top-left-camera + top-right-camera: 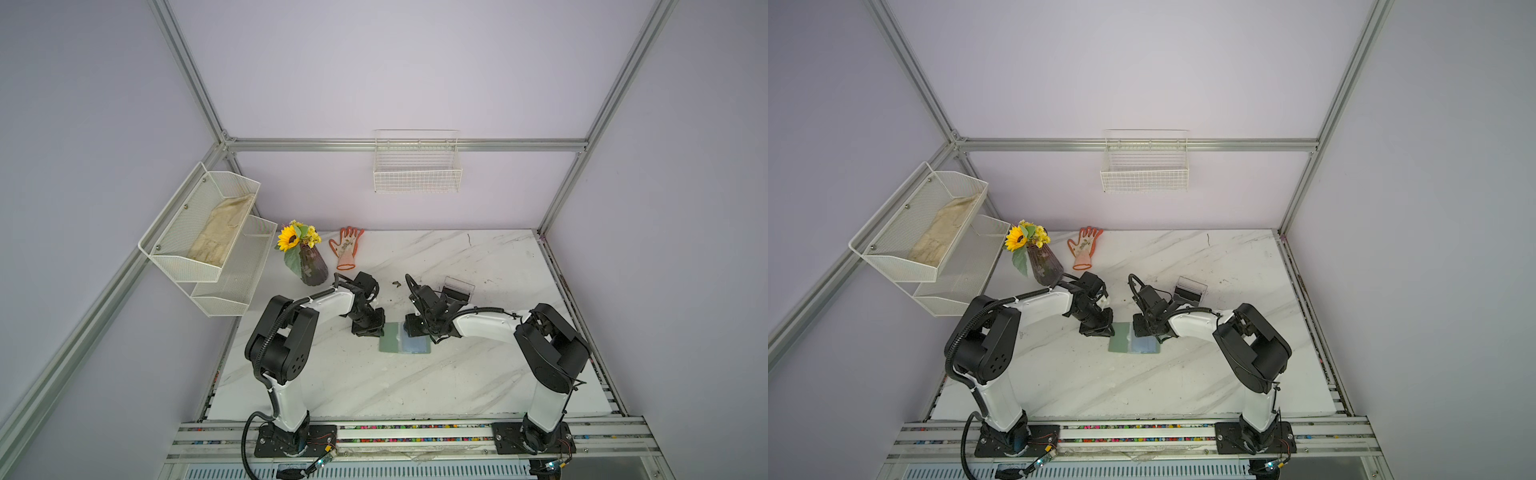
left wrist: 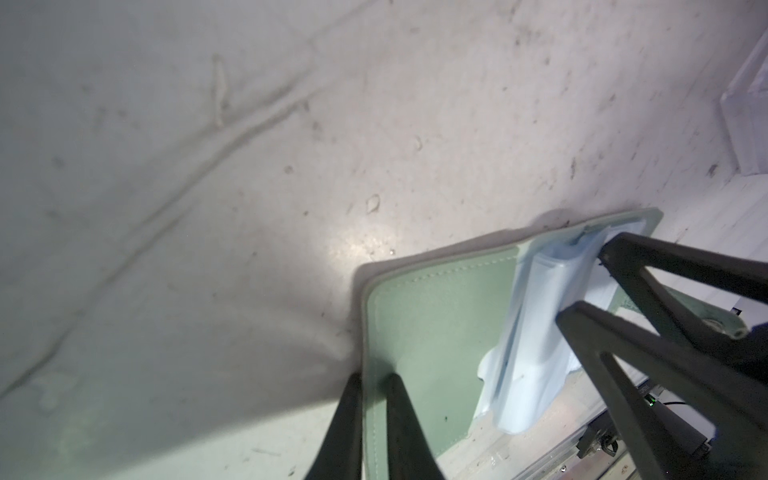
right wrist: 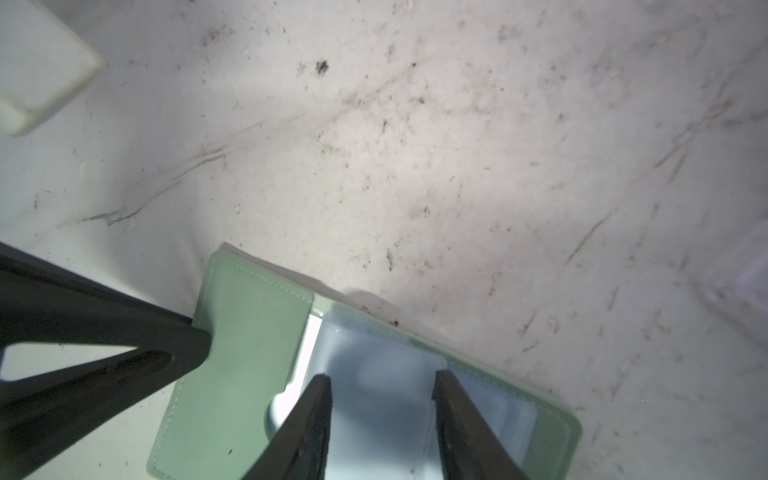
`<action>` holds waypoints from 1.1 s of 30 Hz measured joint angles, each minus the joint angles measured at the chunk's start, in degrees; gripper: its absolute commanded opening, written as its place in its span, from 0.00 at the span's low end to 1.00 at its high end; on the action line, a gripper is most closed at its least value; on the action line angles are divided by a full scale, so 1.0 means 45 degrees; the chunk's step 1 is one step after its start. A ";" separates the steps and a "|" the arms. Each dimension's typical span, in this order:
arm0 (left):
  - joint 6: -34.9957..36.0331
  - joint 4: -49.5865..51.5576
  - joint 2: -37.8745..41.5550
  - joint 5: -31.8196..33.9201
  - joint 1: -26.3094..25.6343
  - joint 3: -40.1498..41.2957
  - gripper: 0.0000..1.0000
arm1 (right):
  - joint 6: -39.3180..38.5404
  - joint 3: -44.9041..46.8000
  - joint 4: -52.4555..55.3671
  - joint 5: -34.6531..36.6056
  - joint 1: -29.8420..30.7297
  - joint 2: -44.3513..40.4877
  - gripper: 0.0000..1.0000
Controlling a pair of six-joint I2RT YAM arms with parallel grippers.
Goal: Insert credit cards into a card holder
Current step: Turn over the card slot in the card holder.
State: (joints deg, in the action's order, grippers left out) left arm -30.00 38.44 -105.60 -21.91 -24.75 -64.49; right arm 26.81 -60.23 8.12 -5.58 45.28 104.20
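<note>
Bracing step, by the look of things: getting the card holder (image 1: 390, 338) spread flat and ready, with no card on its way in yet. Found open like a book near the middle of the worktop (image 1: 415, 386), about midway between the left and right edges.

Pinned by the left claw (image 2: 372, 380), closed down narrow on the outer edge of the green cover (image 2: 436, 324), fingers either side of that edge in the left wrist view.

Approached from the opposite side by the right claw (image 3: 380, 374), spread well apart over the pale blue sleeves (image 3: 365, 345), tips at or just on the plastic. Gripping nothing visible and carrying no card. Cannot tell whether pressing the sleeves down or merely hovering.

Visible in both top views beyond the holder, toward the far edge and right of centre: a clear box (image 1: 459, 286) with a dark slab standing in it, probably the black card (image 1: 457, 296). Cannot pick out the pink or blue card anywhere.

Next, judging from this: keep the left pinch to stop the cover springing shut. Lift the right claw clear and fetch a card by its edge from the box. Then line up square with a sleeve mouth and slide in at a shallow angle. Expect limp sleeves to buckle, so go slowly and avoid dragging the holder across the worktop.
</note>
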 measured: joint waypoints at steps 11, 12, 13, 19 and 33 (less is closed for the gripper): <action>-0.0005 0.0000 0.0000 -0.0005 0.0000 0.0000 0.14 | 0.0063 0.0257 -0.0146 -0.0971 0.0000 -0.0204 0.44; -0.0005 0.0000 0.0000 -0.0005 0.0000 0.0000 0.14 | 0.0083 0.0291 -0.0146 -0.1025 0.0000 -0.0233 0.44; -0.0005 0.0000 0.0000 0.0000 0.0000 0.0000 0.14 | 0.0112 0.0340 -0.0146 -0.1073 0.0000 -0.0282 0.44; -0.0005 -0.0024 0.0000 -0.0015 0.0000 0.0024 0.14 | 0.0209 0.0534 -0.0146 -0.1394 0.0010 -0.0515 0.44; 0.0010 -0.0005 0.0044 0.0005 0.0000 0.0034 0.14 | 0.0219 0.0529 -0.0335 -0.1787 0.0010 -0.0529 0.44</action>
State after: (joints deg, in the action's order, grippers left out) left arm -29.95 38.41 -105.41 -21.89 -24.75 -64.34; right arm 27.79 -57.84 6.61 -13.63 45.32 101.82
